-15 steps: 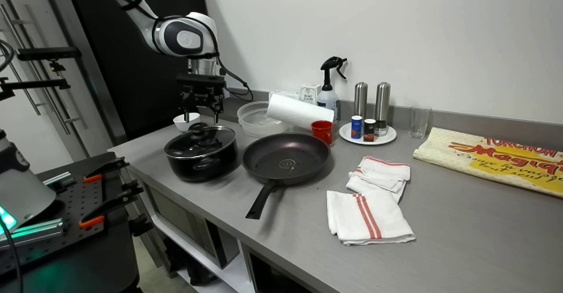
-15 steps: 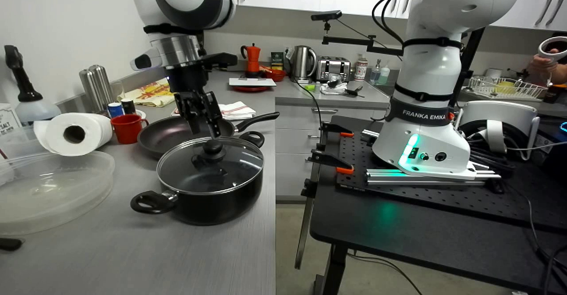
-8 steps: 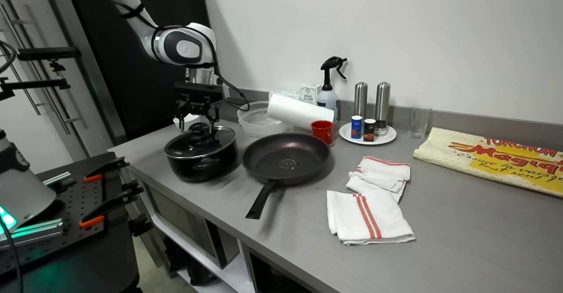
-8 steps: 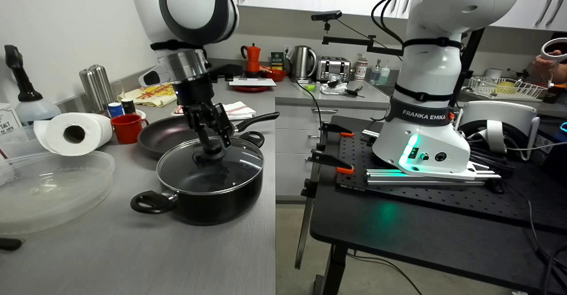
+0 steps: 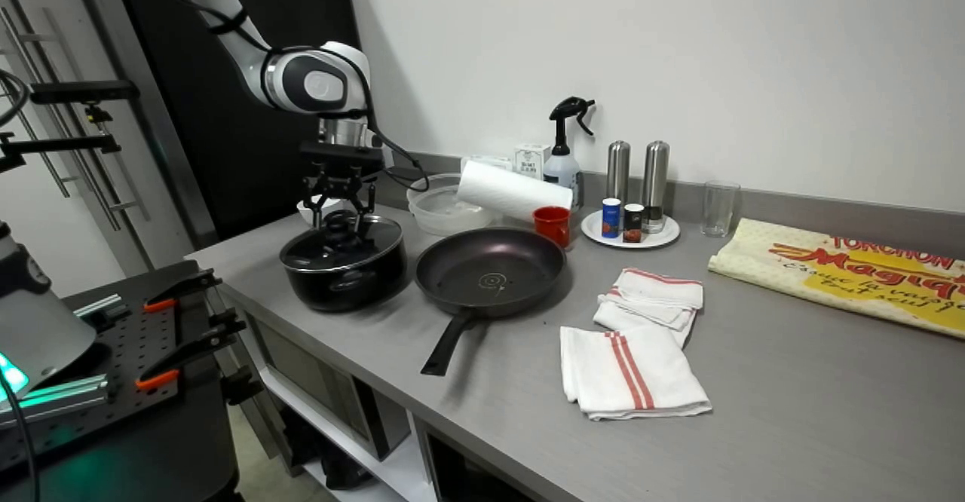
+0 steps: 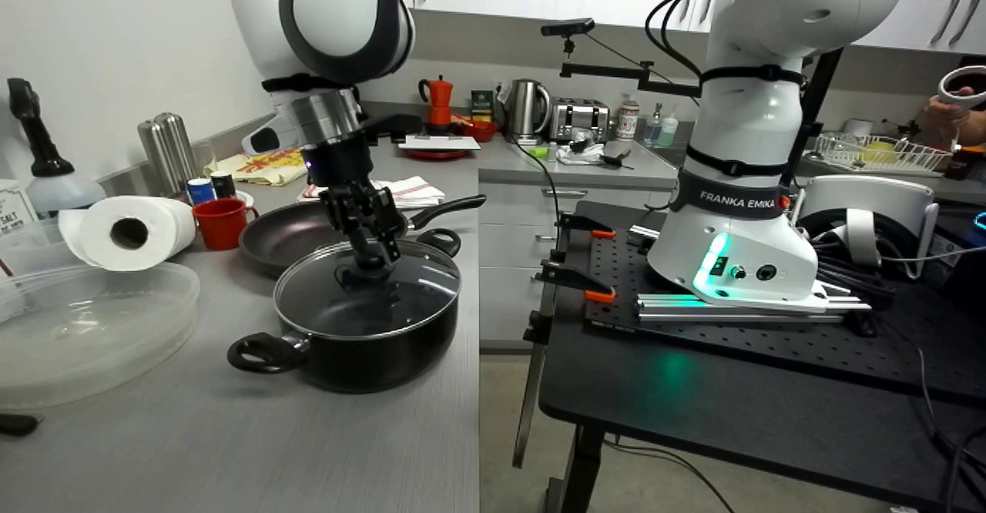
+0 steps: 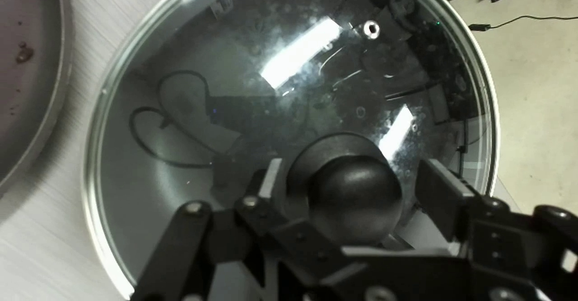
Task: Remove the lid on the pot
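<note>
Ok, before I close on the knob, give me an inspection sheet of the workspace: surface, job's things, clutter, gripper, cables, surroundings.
Surface: grey countertop, pot near its edge.
Job's things: glass lid on the pot; dark knob at its centre.
Clutter: frying pan beside the pot; red mug, paper roll, folded towels.
Gripper: open around the knob, gaps visible on both sides.
Cables: black cable strapped along the arm, one loop hanging off it.
Surroundings: kettle, toaster; person's hand near an exterior view's edge.
</note>
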You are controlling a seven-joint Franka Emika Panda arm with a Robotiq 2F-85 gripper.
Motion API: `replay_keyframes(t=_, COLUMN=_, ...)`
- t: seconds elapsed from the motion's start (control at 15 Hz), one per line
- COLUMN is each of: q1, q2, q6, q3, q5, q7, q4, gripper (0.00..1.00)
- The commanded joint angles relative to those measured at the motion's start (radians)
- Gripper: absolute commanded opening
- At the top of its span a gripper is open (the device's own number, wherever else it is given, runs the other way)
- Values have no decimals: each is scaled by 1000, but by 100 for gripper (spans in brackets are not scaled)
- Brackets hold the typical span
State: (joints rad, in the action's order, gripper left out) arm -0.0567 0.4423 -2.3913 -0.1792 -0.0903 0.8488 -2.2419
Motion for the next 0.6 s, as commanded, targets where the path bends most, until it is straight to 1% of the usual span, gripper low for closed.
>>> replay_keyframes(t=0.0, q1=-1, q2=4, q6=-11, q3=-4, q5=-24, q7=-10, q4=1, gripper=45)
replay_keyframes(t=0.07, q1=-1, q2=3, q6=-11, q3=-4, q5=-24, q7=-10, q4=2, gripper=38)
replay_keyframes(t=0.13, q1=-1, q2=-2, q6=-10, q3=-4, q5=-24, q7=-10, q4=0, gripper=34)
replay_keyframes(t=0.2, q1=-2, q2=-2, q6=-11, q3=-5, q5=-23, q7=-11, q4=-1, gripper=33)
replay_keyframes(t=0.27, q1=-2, q2=-5, q6=-7, q3=-6, q5=-24, q7=-10, q4=-1, gripper=26)
replay_keyframes(t=0.53, q1=-4, q2=-19, q6=-9, q3=-8, q5=-24, q7=-13, q4=-12, gripper=26)
